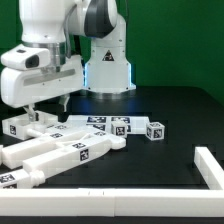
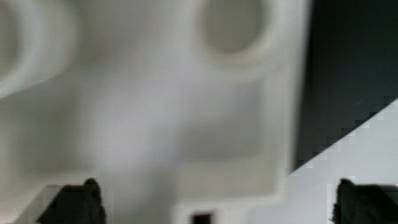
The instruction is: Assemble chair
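Observation:
The chair lies in loose matte white pieces with black-and-white tags at the exterior view's left. Long bars (image 1: 60,155) lie side by side toward the front, and smaller blocks (image 1: 22,125) lie behind them. A small tagged block (image 1: 156,130) lies apart near the middle. My gripper (image 1: 45,106) hangs just above the left pieces, fingers pointing down. In the wrist view the gripper (image 2: 219,203) is open, with its dark fingertips (image 2: 75,202) far apart. A blurred white piece with oval holes (image 2: 160,110) fills the picture close below. I cannot tell whether the fingers touch it.
The marker board (image 1: 105,124) lies flat behind the bars. A raised white rail (image 1: 212,168) borders the table on the exterior view's right and along the front (image 1: 110,206). The robot's base (image 1: 107,70) stands at the back.

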Motion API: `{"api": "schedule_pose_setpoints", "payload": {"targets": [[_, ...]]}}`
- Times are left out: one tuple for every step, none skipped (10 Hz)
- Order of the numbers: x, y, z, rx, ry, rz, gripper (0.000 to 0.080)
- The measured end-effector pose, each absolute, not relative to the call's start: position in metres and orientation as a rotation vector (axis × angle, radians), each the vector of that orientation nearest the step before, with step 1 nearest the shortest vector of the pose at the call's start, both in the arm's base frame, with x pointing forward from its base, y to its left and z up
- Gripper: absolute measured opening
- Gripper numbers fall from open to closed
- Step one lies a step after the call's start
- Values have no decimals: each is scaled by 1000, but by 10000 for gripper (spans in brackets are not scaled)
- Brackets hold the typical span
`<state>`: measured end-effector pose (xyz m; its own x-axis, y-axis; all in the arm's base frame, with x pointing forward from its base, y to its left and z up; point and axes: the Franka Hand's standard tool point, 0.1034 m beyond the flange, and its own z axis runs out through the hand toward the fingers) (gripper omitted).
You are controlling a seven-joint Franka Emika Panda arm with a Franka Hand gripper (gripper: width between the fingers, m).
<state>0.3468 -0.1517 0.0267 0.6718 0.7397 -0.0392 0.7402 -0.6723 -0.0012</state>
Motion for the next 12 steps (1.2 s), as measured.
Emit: {"api": "schedule_pose_setpoints", "payload": {"targets": [[337, -148, 18, 2879, 1255, -81, 649], [330, -149, 10, 2879, 1278, -95, 649], [328, -153, 8, 2878, 1277, -92, 649], [329, -152, 8, 2878, 1279, -93, 649], [328, -152, 8, 2878, 1280, -94, 537], [328, -152, 8, 2879, 1280, -94, 403], [328, -152, 8, 2879, 1280, -95, 403], [328, -152, 8, 2879, 1280, -95, 220], [328, -152, 8, 2877, 1285, -95, 90], [333, -154, 11, 2863, 1302, -88, 90], [338, -157, 17, 2832, 1346, -72, 29], [339, -160, 24, 2811, 1376, -62, 29]]}}
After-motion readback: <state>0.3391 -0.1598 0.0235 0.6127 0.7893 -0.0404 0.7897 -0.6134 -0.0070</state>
